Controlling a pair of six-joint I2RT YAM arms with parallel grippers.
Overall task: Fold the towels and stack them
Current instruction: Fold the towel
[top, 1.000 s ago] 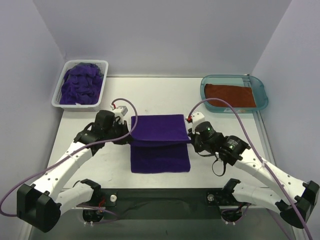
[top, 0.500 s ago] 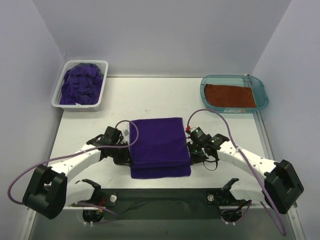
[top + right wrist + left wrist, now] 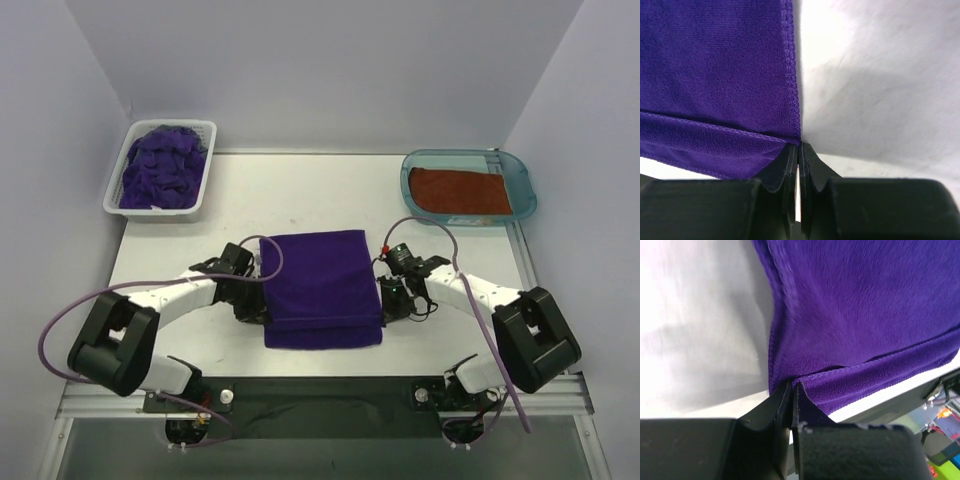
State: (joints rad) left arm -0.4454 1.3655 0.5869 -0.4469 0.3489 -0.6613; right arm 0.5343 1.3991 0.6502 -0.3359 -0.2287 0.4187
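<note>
A deep purple towel lies folded in the middle of the table, its upper layer drawn toward the near edge, with a narrow strip of the lower layer showing in front. My left gripper is shut on the upper layer's near-left corner; in the left wrist view its jaws pinch the towel hem. My right gripper is shut on the near-right corner; in the right wrist view its jaws meet at the towel corner. A rust-orange towel lies flat at the back right. More purple towels sit crumpled at the back left.
The white slotted basket holds the crumpled towels at the back left corner. The translucent teal tray holds the orange towel at the back right. Bare white table lies between them. Both arms lie low along the towel's sides.
Both grippers have moved toward the near edge and down, carrying the towel's upper layer over the lower one. The arms have swung in flatter alongside the towel.
</note>
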